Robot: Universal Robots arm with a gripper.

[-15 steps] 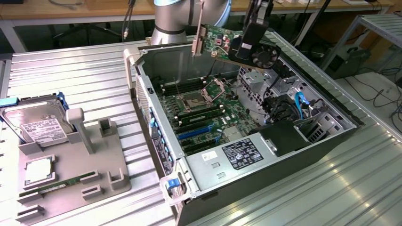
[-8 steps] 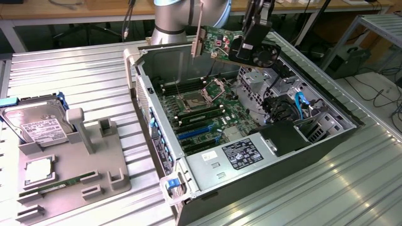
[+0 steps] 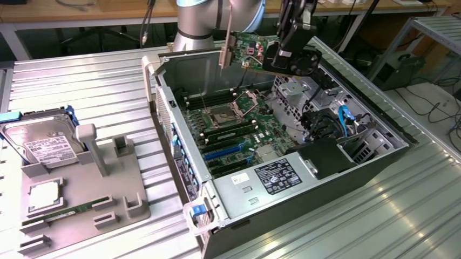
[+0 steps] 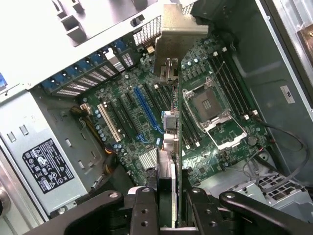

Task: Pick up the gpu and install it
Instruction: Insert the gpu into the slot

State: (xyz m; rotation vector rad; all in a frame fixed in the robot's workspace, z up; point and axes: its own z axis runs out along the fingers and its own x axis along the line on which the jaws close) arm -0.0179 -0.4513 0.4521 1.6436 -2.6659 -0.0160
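Observation:
The gpu (image 3: 249,49), a green circuit card with a silvery bracket strip (image 3: 226,43) at one end, hangs above the open computer case (image 3: 173,135). My gripper (image 3: 286,51) is shut on the card's end away from the bracket. In the wrist view the gpu (image 4: 179,147) is seen edge-on between my fingers (image 4: 145,210), with its bracket (image 4: 176,34) at the far end. Below it lies the motherboard (image 4: 215,73) with a blue slot (image 4: 146,110) and a white slot (image 4: 108,122). The card is well clear of the slots.
A grey holder (image 3: 83,208) on the exterior view's left carries a hard drive (image 3: 45,141), a memory stick (image 3: 65,211) and a square chip (image 3: 43,195). Inside the case are the power supply (image 3: 277,175), an open CPU socket (image 4: 208,103) and loose cables (image 3: 346,121).

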